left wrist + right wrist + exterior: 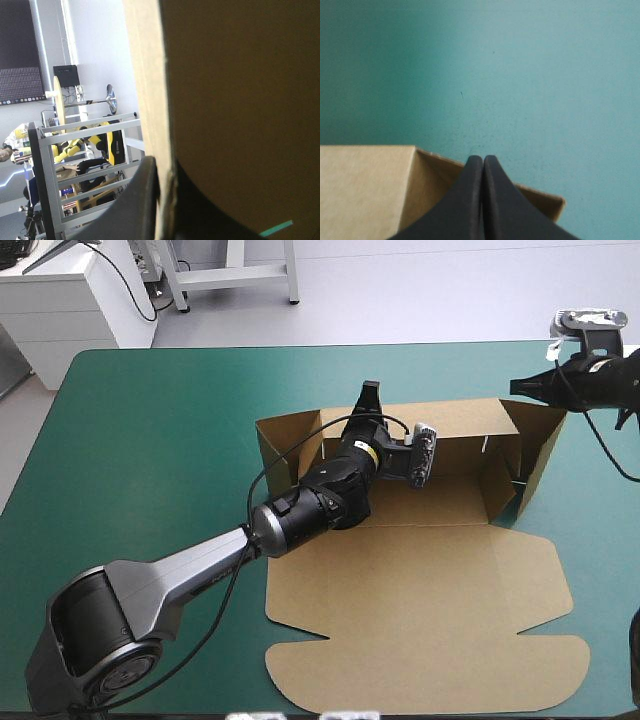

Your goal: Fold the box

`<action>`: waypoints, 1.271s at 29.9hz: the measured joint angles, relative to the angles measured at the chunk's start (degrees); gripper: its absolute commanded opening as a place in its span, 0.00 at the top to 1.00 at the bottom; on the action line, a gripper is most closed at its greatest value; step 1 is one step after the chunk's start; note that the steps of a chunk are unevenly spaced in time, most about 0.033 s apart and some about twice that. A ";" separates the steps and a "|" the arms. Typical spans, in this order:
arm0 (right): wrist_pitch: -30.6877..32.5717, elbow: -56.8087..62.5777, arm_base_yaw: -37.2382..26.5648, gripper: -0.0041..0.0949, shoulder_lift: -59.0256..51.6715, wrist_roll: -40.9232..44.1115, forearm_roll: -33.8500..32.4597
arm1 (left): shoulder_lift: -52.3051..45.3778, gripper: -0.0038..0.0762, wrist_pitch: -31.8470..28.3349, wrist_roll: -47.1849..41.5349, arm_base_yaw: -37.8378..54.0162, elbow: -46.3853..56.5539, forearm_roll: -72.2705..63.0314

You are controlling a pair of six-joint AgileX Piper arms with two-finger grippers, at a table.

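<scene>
The brown box (420, 580) lies mid-table with its back and side walls raised and the lid flat toward the near edge. My left gripper (369, 390) reaches across the tray to the far wall and is shut on the top of it. In the left wrist view the board's edge (150, 100) runs between the black fingers (137, 200). At the box's far right corner my right gripper (520, 387) hovers, shut and holding nothing. In the right wrist view its tips (482, 159) meet just over the corner wall (365, 185).
Bare teal-green cover (150, 440) stretches left of the box and in a strip behind it up to the table's far edge. The lid's rounded flaps (420, 680) come close to the near edge.
</scene>
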 measured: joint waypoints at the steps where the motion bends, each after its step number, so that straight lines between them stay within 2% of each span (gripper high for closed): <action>1: 0.17 -1.02 0.00 0.97 1.10 0.02 0.00 | 0.00 0.96 0.06 -0.24 -0.26 0.33 0.28; 5: 1.78 -6.14 0.00 0.97 6.08 0.02 -0.65 | -0.16 0.96 0.61 -0.86 -1.28 1.89 2.22; 12: 8.24 -9.72 -0.92 0.97 12.40 -0.06 -3.24 | -0.22 0.96 1.62 -1.18 -2.06 2.24 2.86; 22: 17.90 -9.41 -4.91 0.97 12.92 -4.50 -1.76 | -0.22 0.96 2.33 -1.18 -2.23 2.24 3.07; 29: 17.63 -1.06 -4.95 0.97 9.73 -10.77 6.41 | -0.22 0.96 2.27 -2.87 -2.27 2.53 4.62; 33: 14.38 4.87 -4.95 0.97 6.38 -14.38 11.21 | -0.22 0.96 2.27 -3.12 -2.27 2.53 4.82; 38: 8.40 13.14 -4.95 0.97 1.08 -18.75 13.73 | -0.22 0.96 2.27 -3.16 -2.27 2.53 4.87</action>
